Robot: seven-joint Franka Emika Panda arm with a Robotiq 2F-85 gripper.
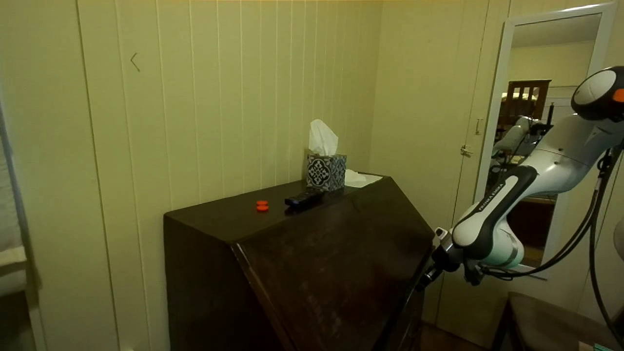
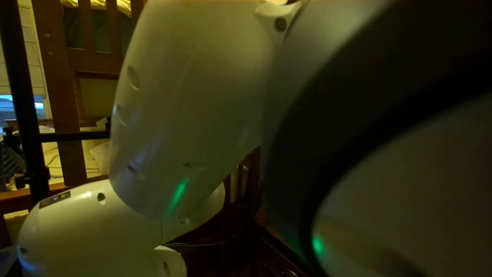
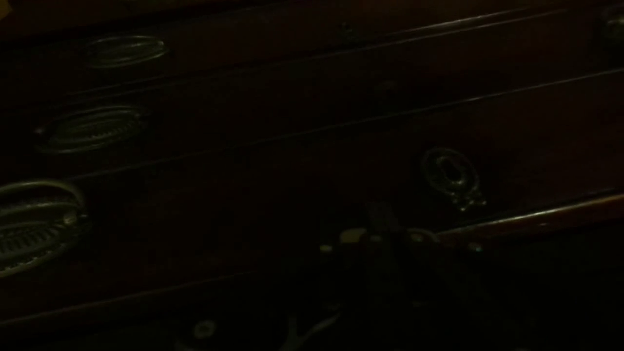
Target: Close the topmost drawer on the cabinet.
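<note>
The words FRANKA EMIKA can be read along the white and black robot arm [image 1: 560,165]; a dark label [image 2: 55,199] on the same arm is too small to be read. In the wrist view, the dark brown wooden topmost drawer [image 3: 292,200] is seen nearest, at the front of the large, slant-fronted dark brown wooden cabinet [image 1: 336,263]. Its long axis is there tilted upward from left to right, and its face is fitted with an oval metal handle [image 3: 29,231] and a metal keyhole plate [image 3: 451,170]. The black gripper [image 1: 422,284] is held beside the cabinet's sloping front, its fingertips apparently brought together and nothing seen held. Whether the drawer is touched, and how far it is pulled out, cannot be told. 2 orange-red round pieces [image 1: 262,208] are set on the cabinet's top.
</note>
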